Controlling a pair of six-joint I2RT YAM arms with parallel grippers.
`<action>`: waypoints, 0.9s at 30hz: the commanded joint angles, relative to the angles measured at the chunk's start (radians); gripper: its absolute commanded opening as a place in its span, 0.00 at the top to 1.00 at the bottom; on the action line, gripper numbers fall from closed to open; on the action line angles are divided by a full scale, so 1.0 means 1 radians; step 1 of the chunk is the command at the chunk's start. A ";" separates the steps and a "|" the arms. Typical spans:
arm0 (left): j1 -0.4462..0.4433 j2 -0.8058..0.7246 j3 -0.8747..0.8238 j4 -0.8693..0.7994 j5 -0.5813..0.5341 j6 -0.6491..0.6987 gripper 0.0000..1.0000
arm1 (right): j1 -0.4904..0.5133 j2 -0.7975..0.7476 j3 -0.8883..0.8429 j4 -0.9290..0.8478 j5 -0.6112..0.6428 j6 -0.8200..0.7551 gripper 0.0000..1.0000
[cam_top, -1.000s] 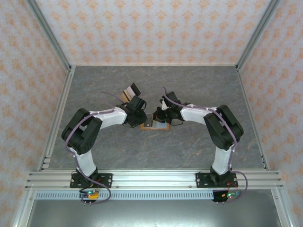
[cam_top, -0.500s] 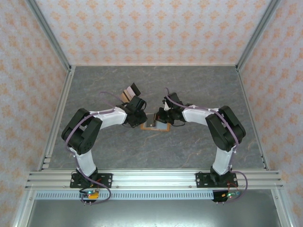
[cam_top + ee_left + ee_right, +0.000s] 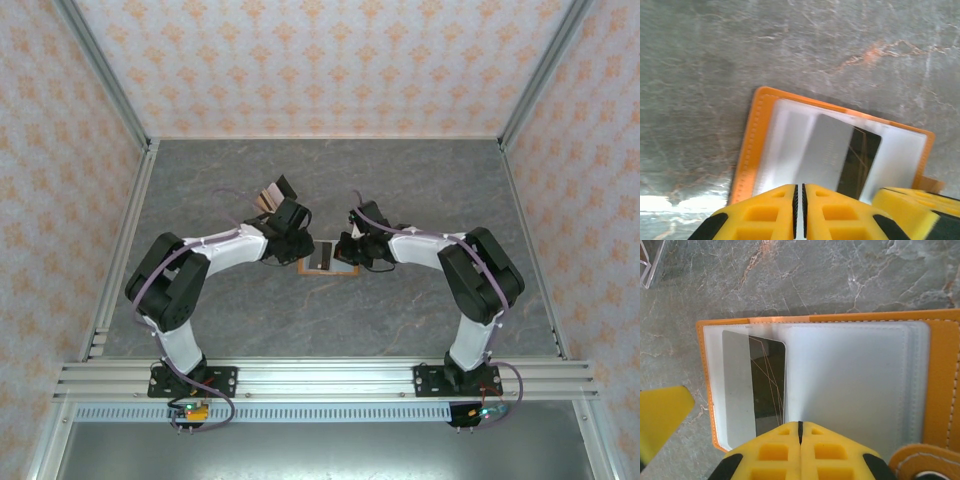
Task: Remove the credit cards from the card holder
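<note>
On the grey marbled table (image 3: 420, 190), the two arms are facing each other across the centre, wrists tipped down so both can work on one small target. The card holder (image 3: 345, 268) is lying open and flat between them, its clear sleeves facing up. The right gripper (image 3: 800, 426), jaws pressed together, is poised at the holder's centre fold, apparently to pin it down. The left gripper (image 3: 799, 189), jaws slightly parted, is sitting at the holder's near edge; whether it is pinching anything cannot be told. A black card (image 3: 737, 390) is partly out of the end sleeve, its covered part looking grey through the plastic.
</note>
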 commanded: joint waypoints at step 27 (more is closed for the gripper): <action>-0.008 0.084 -0.017 -0.029 -0.042 -0.061 0.92 | -0.004 0.080 0.066 0.027 -0.110 0.061 0.73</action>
